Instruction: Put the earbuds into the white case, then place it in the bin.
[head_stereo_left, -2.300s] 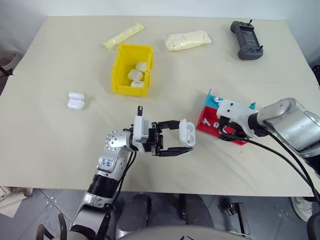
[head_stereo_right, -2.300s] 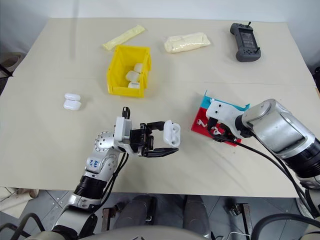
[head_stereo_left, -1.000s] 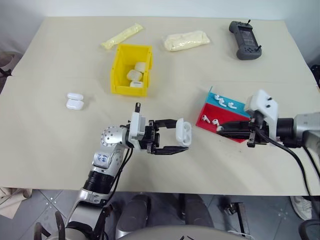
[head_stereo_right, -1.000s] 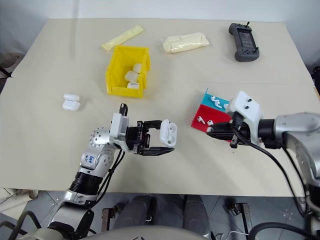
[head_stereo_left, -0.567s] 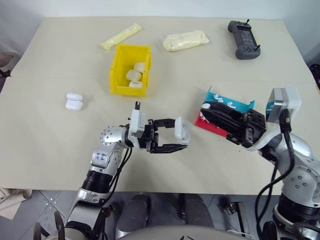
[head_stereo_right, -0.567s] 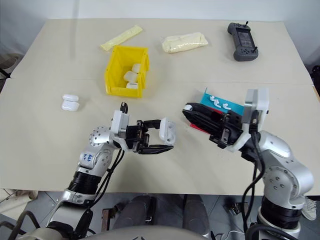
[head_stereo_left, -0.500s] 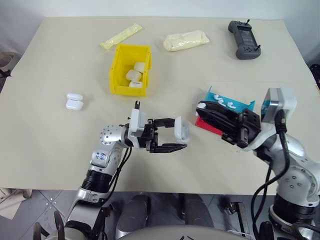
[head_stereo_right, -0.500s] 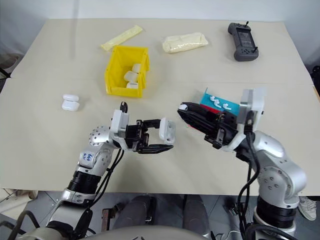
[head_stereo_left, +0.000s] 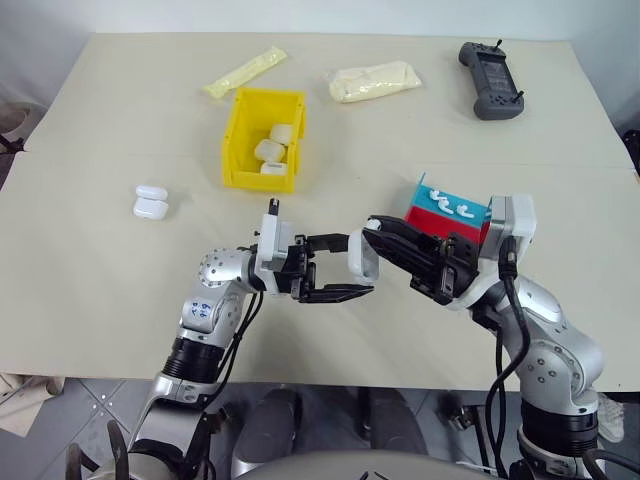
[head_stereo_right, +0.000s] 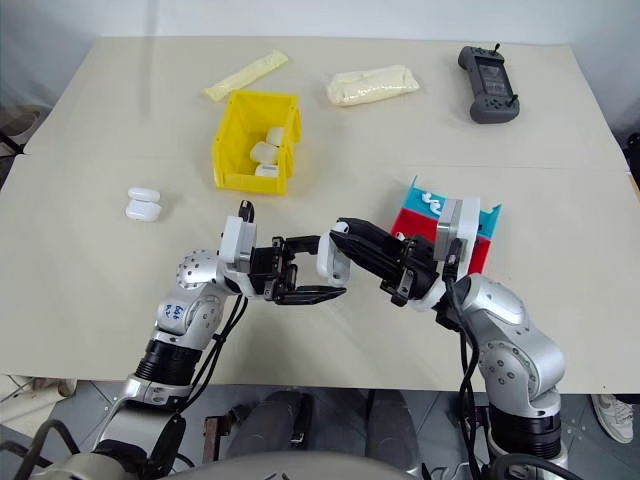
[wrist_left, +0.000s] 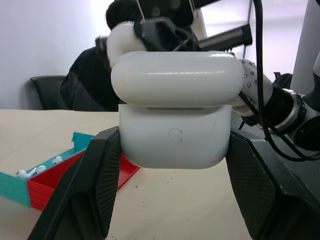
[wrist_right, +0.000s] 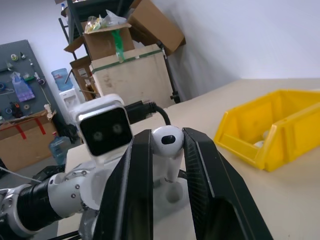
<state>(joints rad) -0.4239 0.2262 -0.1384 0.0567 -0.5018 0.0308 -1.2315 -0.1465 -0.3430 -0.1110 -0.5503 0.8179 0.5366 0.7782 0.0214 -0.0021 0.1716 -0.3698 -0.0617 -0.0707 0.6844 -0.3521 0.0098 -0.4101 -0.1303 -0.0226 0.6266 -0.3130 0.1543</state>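
Note:
My left gripper (head_stereo_left: 356, 267) is shut on the white case (head_stereo_left: 364, 254) and holds it above the table's front middle; its lid is open. In the left wrist view the case (wrist_left: 175, 135) sits between the two black fingers (wrist_left: 95, 185). My right gripper (head_stereo_left: 373, 228) is shut on an earbud (wrist_right: 167, 141), which hangs just over the case's opening (wrist_right: 172, 194). More earbuds (head_stereo_left: 448, 205) lie in the red and teal tray (head_stereo_left: 442, 222) behind my right arm. The yellow bin (head_stereo_left: 262, 140) stands at the back left with several white cases inside.
One more white case lies on the table at the left. Two pale yellow bags (head_stereo_left: 246, 70) (head_stereo_left: 375, 80) and a dark handheld controller (head_stereo_left: 492, 78) lie along the far edge.
My right gripper has swung left from beside the tray, carrying the earbud up to the case. The left gripper has kept still with the case.

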